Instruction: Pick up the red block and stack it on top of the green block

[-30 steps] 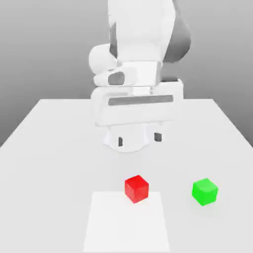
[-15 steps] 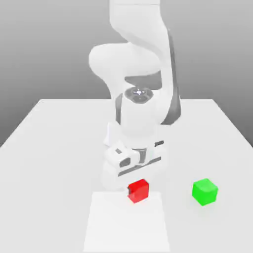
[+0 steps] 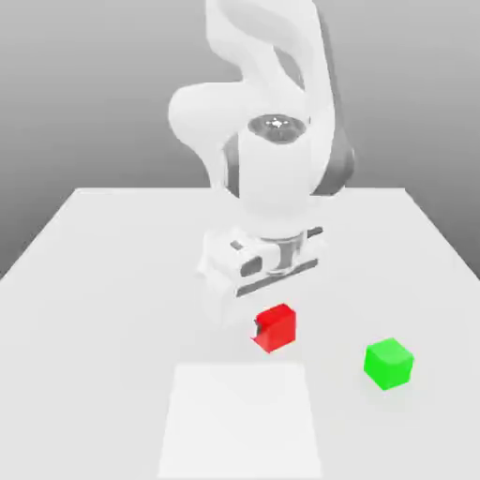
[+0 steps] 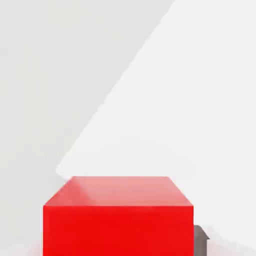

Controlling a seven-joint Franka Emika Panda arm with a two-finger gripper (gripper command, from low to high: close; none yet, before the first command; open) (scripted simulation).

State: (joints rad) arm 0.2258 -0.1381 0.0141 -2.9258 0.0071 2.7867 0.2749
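The surface under me is a flat, pale grey-white top that fills the lower half of the exterior view and narrows toward the back. Behind it the room is a plain grey backdrop, darker low down. A brighter white square lies on the surface at the lower centre of that frame.

From the exterior view I can see my whole white arm coming down from the top centre, with my hand tilted over the middle of the frame. It also shows the green block sitting on the surface at the lower right, well apart from my hand and off the white square. My hand view does not take in the green block; there the red block is large and close at the bottom of the frame, its top face and one flat side plain to see, with the pale surface and the edge of the brighter square running diagonally behind it. One dark finger shows just beside the block's lower right edge.

My jaws are pinching the red block. In the exterior view the block hangs directly below my hand, just right of centre, clear of the surface and above the far edge of the white square, with a dark finger showing against its left face. It sits left of the green block and higher in the frame.
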